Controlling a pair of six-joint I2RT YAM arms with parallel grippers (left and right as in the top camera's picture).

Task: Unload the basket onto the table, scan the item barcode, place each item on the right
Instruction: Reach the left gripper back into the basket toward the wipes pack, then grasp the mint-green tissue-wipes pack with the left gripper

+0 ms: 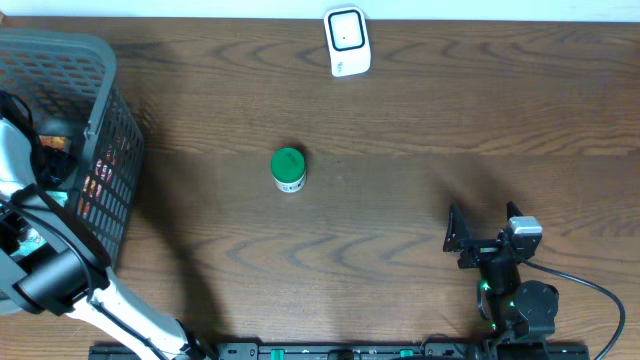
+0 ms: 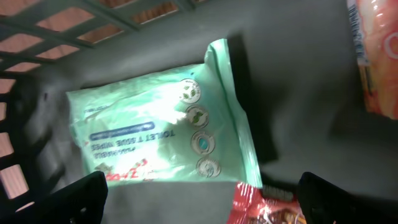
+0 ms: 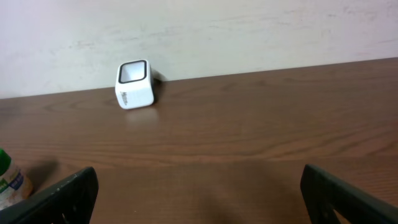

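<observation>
Overhead, a grey mesh basket (image 1: 110, 150) sits at the table's 9 o'clock edge, and the left arm (image 1: 50, 270) reaches down into it. Coloured packets show through the basket's wall. The white scanner (image 1: 347, 42) stands at 12 o'clock by the far edge, its dark window facing up. A small green-capped bottle (image 1: 288, 170) stands upright near the table's middle, well apart from both the scanner and the basket. Its long axis is vertical and its cap points at the camera. The right gripper (image 1: 482, 222) rests at 4 o'clock with nothing between its fingers.

Left wrist view looks at the basket floor. A pale green pack of toilet tissue wipes (image 2: 155, 124) lies flat there, its long axis running from about 8 o'clock to 2 o'clock, its crimped end toward 3 o'clock. The print faces up but reads upside down from here. An orange packet (image 2: 376, 56) lies at 2 o'clock and a red wrapper (image 2: 261, 208) at 6 o'clock, overlapping the pack's corner. The left gripper (image 2: 214, 202) hangs above them, fingers spread wide and touching nothing.

Right wrist view shows the right gripper (image 3: 205, 202) with its fingers equally far apart, the scanner (image 3: 135, 84) at 11 o'clock against the wall, and the bottle (image 3: 9, 180) cut off at 8 o'clock.
</observation>
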